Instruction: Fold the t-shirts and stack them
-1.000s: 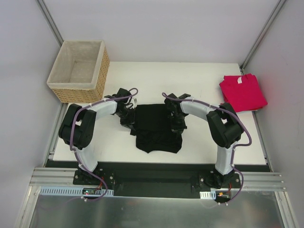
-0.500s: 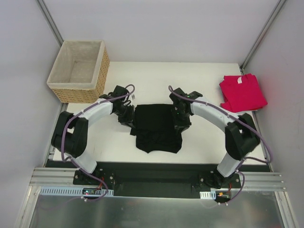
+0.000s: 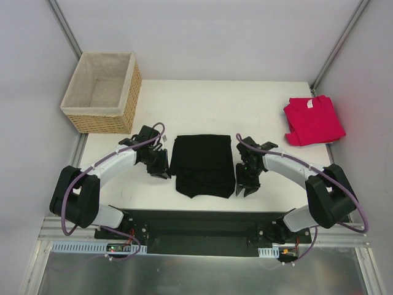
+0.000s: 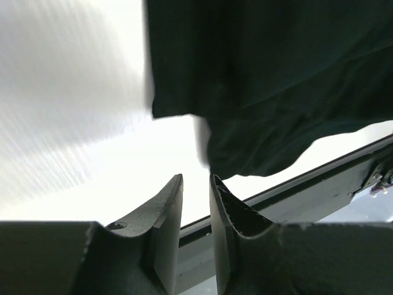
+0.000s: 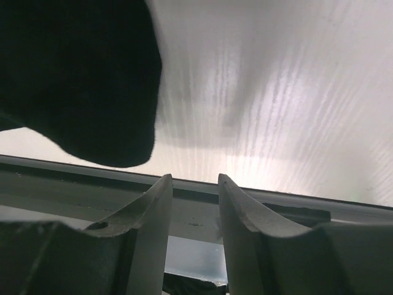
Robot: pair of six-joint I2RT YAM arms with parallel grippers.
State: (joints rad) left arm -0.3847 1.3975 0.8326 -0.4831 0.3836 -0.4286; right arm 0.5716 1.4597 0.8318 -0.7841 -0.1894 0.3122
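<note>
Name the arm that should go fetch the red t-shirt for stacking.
Right. The red t-shirt lies on the side of the right gripper; the left gripper sits beyond the black t-shirt, farther away.

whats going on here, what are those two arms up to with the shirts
A black t-shirt lies roughly folded near the front edge of the table. The left gripper and right gripper sit low on either side of it, both empty, jaws slightly apart. The red t-shirt lies folded at the far right corner, so the two are not yet stacked.
</note>
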